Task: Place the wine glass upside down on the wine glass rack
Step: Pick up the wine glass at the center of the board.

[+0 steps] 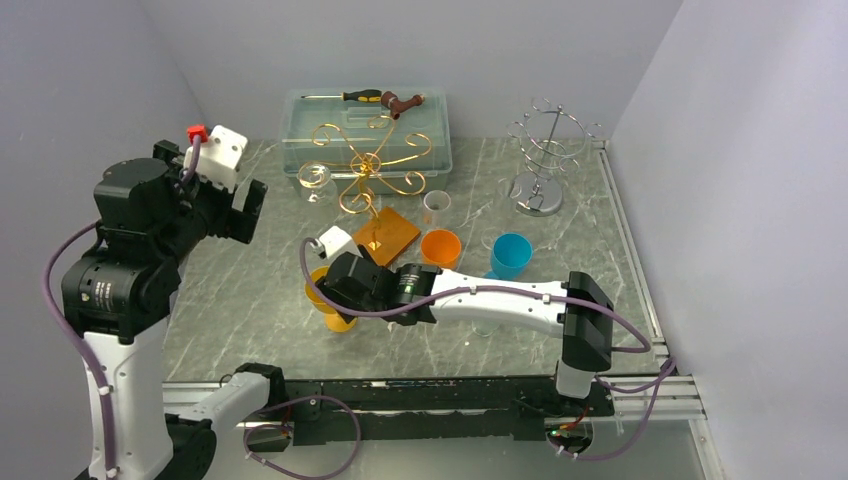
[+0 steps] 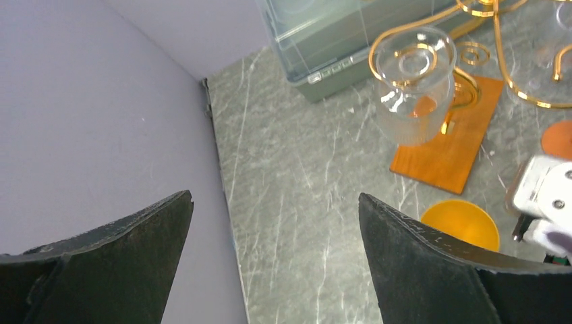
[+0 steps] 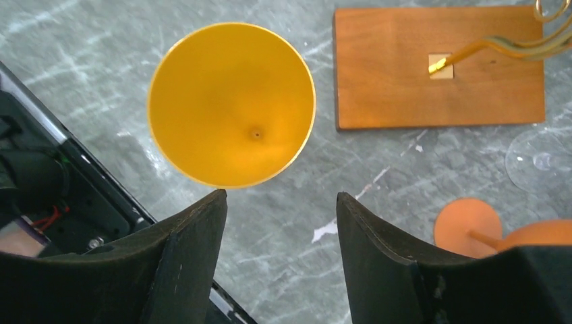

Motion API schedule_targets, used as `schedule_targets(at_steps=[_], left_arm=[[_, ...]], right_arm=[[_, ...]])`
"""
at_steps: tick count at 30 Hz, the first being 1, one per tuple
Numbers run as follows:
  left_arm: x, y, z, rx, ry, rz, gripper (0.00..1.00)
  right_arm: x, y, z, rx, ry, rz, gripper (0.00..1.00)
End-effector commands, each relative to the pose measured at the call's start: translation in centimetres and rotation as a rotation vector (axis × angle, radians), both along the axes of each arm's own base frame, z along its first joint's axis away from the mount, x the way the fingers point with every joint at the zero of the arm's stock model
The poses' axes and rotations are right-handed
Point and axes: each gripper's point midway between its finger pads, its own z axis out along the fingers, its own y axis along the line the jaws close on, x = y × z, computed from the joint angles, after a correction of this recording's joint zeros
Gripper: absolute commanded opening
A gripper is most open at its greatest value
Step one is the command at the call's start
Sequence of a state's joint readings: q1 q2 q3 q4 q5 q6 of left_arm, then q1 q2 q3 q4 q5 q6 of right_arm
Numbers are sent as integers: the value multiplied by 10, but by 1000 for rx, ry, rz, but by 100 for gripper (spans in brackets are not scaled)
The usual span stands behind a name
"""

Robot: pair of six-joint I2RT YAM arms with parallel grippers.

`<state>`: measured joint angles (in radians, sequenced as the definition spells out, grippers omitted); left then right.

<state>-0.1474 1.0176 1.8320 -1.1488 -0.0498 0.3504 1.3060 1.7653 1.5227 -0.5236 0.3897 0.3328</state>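
Note:
A yellow wine glass (image 1: 338, 318) stands upright on the marble table; the right wrist view looks straight down into its bowl (image 3: 231, 104). My right gripper (image 1: 332, 296) hangs just above it, open and empty (image 3: 280, 194), its left fingertip (image 3: 202, 223) at the bowl's rim. The gold wire wine glass rack (image 1: 372, 165) stands on a wooden base (image 3: 438, 67) just beyond. A clear wine glass (image 2: 413, 88) hangs upside down on the rack's left arm (image 1: 315, 180). My left gripper (image 1: 245, 208) is raised at the left, open and empty (image 2: 273, 196).
An orange glass (image 1: 440, 247), a blue glass (image 1: 511, 255) and a clear glass (image 1: 436, 206) stand right of the rack. A clear lidded box (image 1: 365, 130) with a screwdriver sits behind. A silver wire rack (image 1: 545, 150) stands at back right. Walls close both sides.

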Motion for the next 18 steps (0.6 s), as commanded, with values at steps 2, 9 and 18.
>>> schedule_targets(at_steps=[2,9,18], left_arm=[[-3,-5,-16,-5,62,-31,99],[-6,-12,-18,-26,72,-64,99],[-8,-13,-15,-30,68,-71,99]], right_arm=[[2,21,56,226,-44,1,63],[4,25,60,249,-44,-5,63],[28,27,28,178,-21,-69,56]])
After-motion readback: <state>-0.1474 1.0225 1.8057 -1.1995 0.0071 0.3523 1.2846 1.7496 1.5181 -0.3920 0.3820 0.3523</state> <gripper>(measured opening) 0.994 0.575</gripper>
